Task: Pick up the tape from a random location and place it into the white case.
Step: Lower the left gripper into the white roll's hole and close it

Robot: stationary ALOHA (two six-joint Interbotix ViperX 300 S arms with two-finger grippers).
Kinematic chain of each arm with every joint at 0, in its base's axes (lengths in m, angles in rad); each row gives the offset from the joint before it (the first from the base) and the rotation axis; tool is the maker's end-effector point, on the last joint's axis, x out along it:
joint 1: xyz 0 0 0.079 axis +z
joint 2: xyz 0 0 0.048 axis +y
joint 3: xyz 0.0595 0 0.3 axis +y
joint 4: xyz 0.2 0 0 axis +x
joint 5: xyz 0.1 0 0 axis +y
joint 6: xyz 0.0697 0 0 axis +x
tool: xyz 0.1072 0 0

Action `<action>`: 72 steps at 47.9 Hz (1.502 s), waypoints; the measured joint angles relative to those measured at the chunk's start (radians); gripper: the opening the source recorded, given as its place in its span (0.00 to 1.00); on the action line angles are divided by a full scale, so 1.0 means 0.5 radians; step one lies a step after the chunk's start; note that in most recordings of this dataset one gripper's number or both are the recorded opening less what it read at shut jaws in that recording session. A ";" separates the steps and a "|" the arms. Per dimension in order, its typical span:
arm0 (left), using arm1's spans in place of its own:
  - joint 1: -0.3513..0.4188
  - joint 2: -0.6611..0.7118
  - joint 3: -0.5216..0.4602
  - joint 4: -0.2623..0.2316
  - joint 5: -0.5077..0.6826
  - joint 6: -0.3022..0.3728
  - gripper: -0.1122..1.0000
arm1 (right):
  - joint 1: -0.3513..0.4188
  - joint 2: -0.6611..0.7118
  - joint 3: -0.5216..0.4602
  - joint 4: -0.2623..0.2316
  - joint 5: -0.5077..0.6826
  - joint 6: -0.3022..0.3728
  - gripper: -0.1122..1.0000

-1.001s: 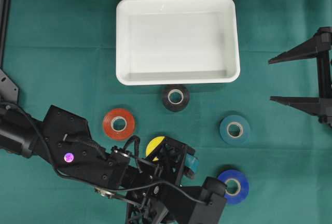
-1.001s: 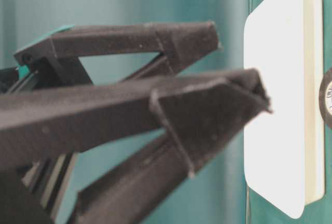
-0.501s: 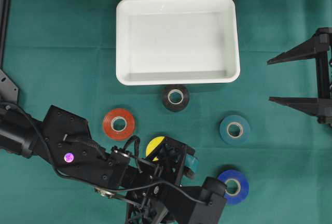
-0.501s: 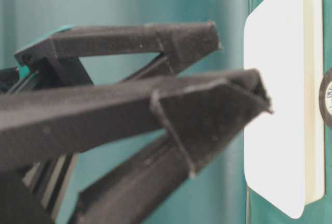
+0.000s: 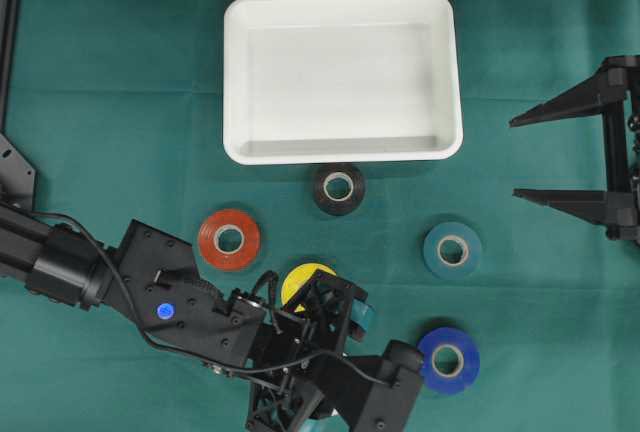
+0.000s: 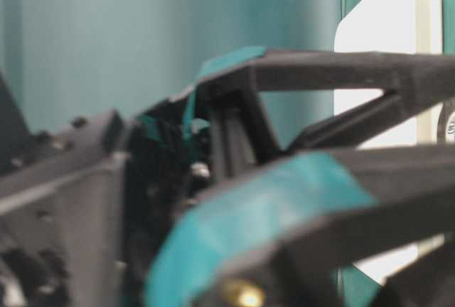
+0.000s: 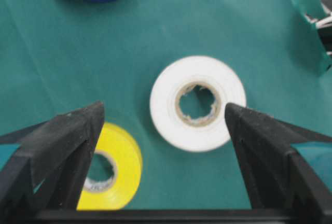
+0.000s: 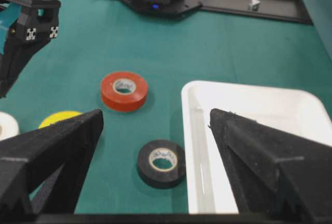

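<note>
Between the spread fingers of the left gripper [image 7: 163, 125], a white tape roll [image 7: 197, 102] is seen lying flat on the green cloth [image 5: 120, 132], hole upward, slightly nearer the finger on the picture's right and touched by neither. A yellow roll [image 7: 115, 165] lies just beside the white roll, partly under the other finger. Being round, the white roll offers no preferred axis. The white case [image 5: 342, 150] is shown well apart from the white roll, beyond a black roll [image 5: 338, 188]. The right gripper [image 5: 515, 157] is held wide open and empty, far from the white roll; the left arm is judged the nearer.
</note>
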 measured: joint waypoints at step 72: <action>0.046 0.362 0.196 -0.003 -0.371 0.196 0.65 | -0.003 0.132 0.000 -0.018 -0.006 0.000 0.92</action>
